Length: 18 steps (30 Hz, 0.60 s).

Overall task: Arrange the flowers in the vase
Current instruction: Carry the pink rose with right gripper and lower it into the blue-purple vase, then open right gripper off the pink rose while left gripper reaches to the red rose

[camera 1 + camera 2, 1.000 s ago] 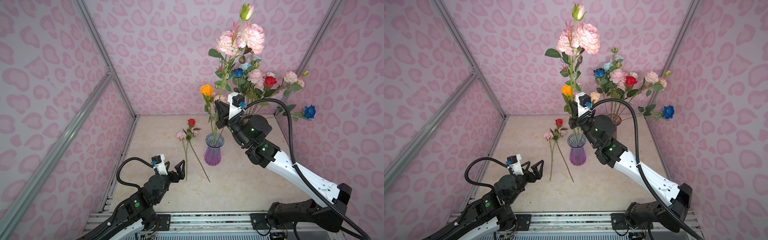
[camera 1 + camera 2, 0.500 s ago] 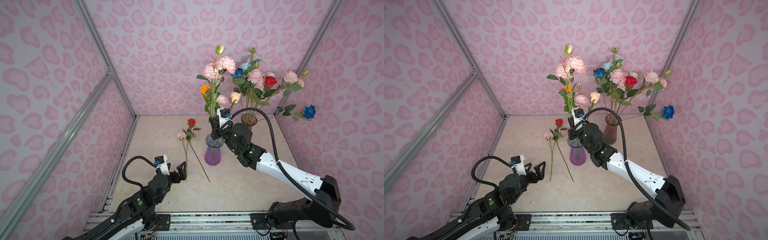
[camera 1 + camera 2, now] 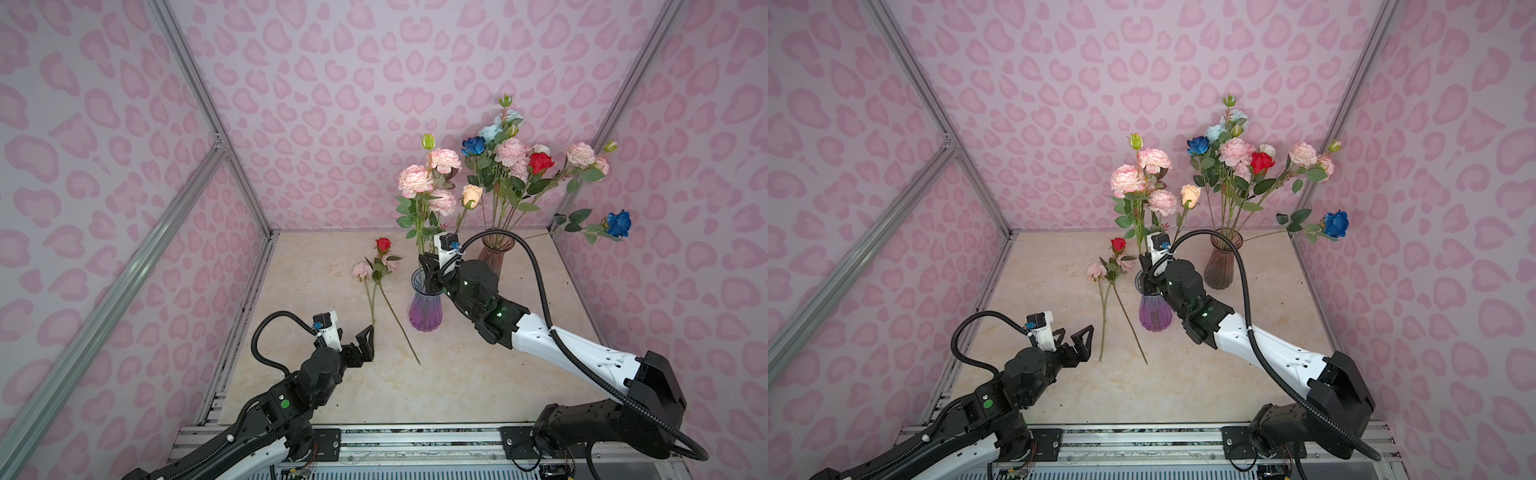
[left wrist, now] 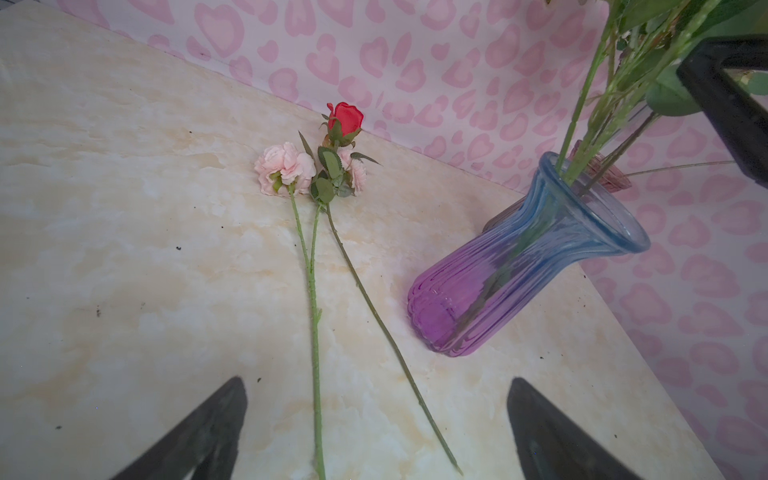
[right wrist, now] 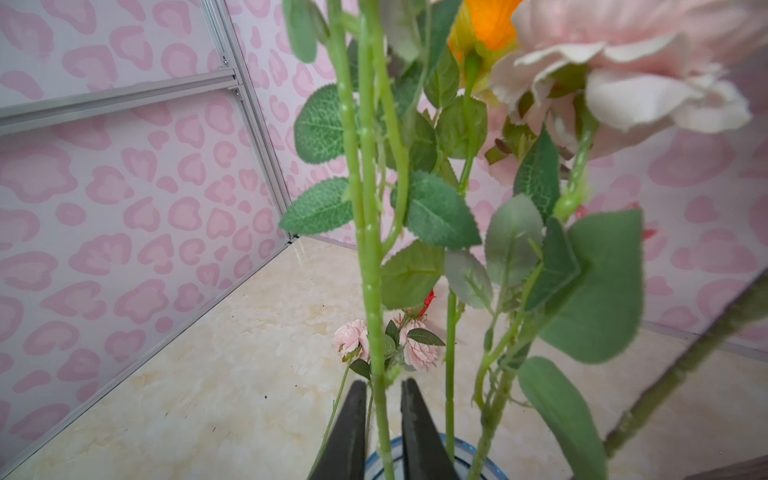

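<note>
Peonies (image 3: 415, 180), pink on long green stems, rise from the ribbed blue-to-purple glass vase (image 3: 424, 311) at centre frame. Mixed blooms (image 3: 511, 153) crowd a brown glass vase (image 3: 492, 259) behind it to the right. The right pincer (image 5: 384, 382) sits just above the blue rim, narrowly apart around one green stem (image 5: 372, 270) (a gap shows on one side). A red rose (image 3: 383, 244) and a pale pink sprig (image 3: 362, 270) lie on the marble bench (image 3: 457, 374) left of centre. The left pincer (image 3: 1075, 332), spread wide, hovers near their stem ends at lower left.
</note>
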### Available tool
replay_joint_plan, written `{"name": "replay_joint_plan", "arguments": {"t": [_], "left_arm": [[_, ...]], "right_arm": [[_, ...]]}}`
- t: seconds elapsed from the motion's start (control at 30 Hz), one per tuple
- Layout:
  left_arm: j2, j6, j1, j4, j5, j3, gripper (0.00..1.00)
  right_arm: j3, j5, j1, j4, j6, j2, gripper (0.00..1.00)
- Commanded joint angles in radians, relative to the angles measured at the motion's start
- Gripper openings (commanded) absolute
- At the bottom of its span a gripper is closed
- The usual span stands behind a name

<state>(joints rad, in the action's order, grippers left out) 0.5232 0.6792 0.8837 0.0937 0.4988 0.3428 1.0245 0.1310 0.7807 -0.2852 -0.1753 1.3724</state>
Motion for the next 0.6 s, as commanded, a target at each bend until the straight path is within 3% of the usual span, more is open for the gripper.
{"name": "replay_joint_plan", "arguments": {"t": [0.0,0.57], "left_arm": [[0.009,0.010,0.000,-0.039,-0.002,0.006,0.99],[0.090,0.015,0.000,-0.056,-0.022,0.034,0.99]], "right_arm": [[-0.007,0.016,0.000,-0.003,-0.007,-0.007,0.19],[-0.086,-0.020,0.013,-0.065,-0.081,-0.085,0.17]]}}
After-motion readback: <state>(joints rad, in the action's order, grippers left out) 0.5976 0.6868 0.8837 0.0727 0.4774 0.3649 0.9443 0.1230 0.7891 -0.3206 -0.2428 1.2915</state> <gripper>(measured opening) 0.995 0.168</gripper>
